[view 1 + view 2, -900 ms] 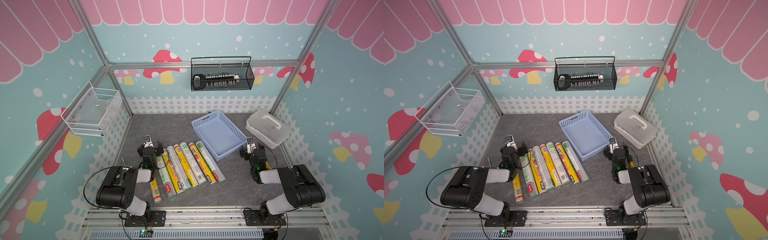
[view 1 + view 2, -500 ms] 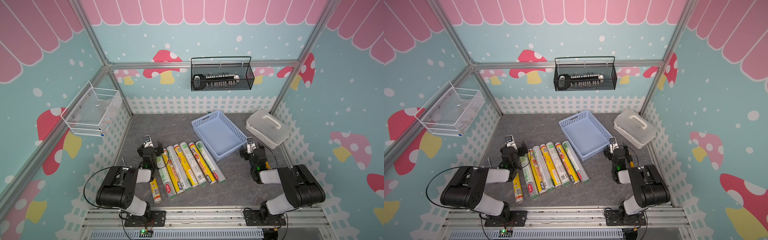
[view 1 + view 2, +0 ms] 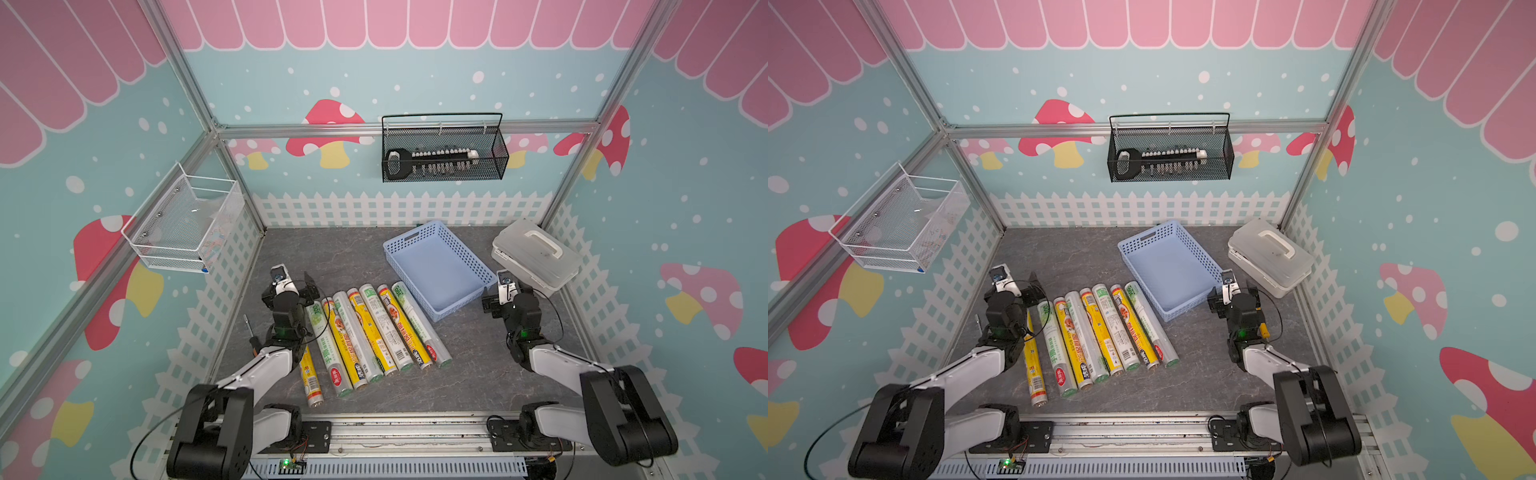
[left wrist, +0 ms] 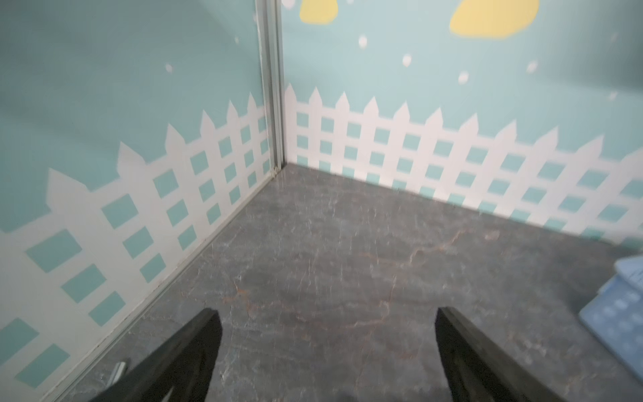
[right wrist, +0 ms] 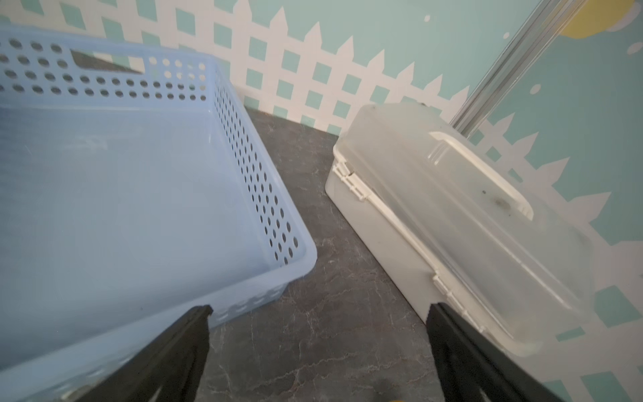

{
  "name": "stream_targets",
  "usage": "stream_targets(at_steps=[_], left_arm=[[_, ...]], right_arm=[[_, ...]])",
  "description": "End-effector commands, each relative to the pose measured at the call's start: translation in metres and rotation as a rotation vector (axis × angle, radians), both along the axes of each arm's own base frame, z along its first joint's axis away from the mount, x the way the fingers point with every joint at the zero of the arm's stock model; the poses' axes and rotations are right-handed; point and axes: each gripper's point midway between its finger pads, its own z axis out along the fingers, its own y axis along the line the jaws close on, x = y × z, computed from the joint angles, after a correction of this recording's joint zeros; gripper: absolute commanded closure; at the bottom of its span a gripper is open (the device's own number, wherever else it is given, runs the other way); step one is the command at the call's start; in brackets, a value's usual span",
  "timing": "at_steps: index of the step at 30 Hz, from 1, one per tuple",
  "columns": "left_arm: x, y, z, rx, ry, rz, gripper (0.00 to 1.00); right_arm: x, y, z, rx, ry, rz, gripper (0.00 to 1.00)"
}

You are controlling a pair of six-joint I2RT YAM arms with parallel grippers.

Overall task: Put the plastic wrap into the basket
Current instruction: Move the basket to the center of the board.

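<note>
Nearest me, the rolls of plastic wrap (image 3: 365,332) all lie side by side, untouched. My left gripper (image 4: 326,311) and right gripper (image 5: 319,308) hold nothing, fingers spread wide. Beyond, the blue basket (image 3: 436,274) sits empty, so every roll is left to move.

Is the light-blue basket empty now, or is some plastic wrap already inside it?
Empty. In both top views the basket shows only its bare bottom; the plastic wrap rolls all lie outside, beside it.
</note>
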Motion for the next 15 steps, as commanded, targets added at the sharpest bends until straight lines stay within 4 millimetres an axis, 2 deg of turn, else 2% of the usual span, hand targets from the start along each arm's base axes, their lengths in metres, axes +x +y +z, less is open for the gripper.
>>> stream_targets(at_steps=[1,3,5,6,7,9,13,15], left_arm=[[-0.019,0.012,-0.005,-0.143,0.071,0.081,0.01],[-0.029,0.008,0.0,-0.243,0.061,0.07,0.01],[-0.04,0.007,-0.003,-0.38,0.068,0.099,0.01],[-0.044,0.004,-0.005,-0.449,0.069,0.088,0.01],[-0.041,-0.01,-0.004,-0.493,0.07,-0.007,0.01],[-0.038,-0.039,0.003,-0.563,0.075,-0.182,0.01],[-0.038,-0.081,0.003,-0.672,0.18,-0.371,0.01],[-0.041,-0.103,-0.003,-0.666,0.271,-0.436,0.01]], right_arm=[[-0.014,0.028,0.011,0.217,0.225,0.092,0.0],[-0.024,0.076,0.025,0.3,0.312,0.356,0.01],[-0.029,0.106,0.034,0.42,0.385,0.506,0.01],[-0.031,0.118,0.035,0.466,0.435,0.562,0.05],[-0.032,0.126,0.033,0.491,0.483,0.591,0.08],[-0.031,0.136,0.021,0.478,0.595,0.584,0.12],[-0.018,0.133,-0.019,0.374,0.762,0.44,0.11],[-0.013,0.137,-0.033,0.313,0.833,0.417,0.13]])
